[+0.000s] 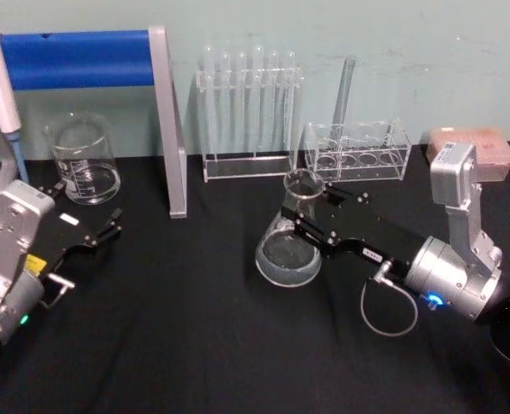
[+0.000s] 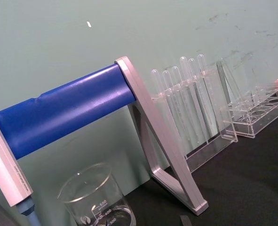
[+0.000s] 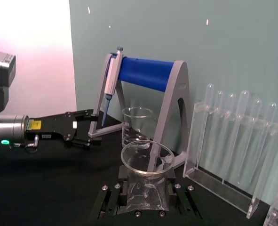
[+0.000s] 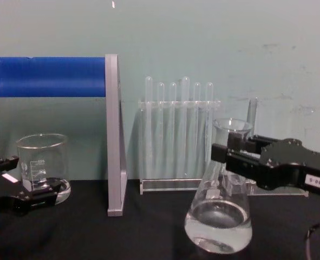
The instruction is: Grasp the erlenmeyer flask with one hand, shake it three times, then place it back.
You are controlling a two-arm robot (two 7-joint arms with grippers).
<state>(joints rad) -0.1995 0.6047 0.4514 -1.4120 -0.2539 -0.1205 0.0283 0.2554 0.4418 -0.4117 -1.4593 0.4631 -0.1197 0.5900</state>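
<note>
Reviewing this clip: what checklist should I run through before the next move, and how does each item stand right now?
1. Right gripper shut on the neck of the erlenmeyer flask: ok.
2. Liquid sits low in the flask's base, far below the rim: ok.
3. Flask lifted off the table: cannot tell.
4. Room between the flask's rim and the low rack behind it: cannot tell.
5. Left gripper open, off to the left by the beaker, apart from the flask: ok.
</note>
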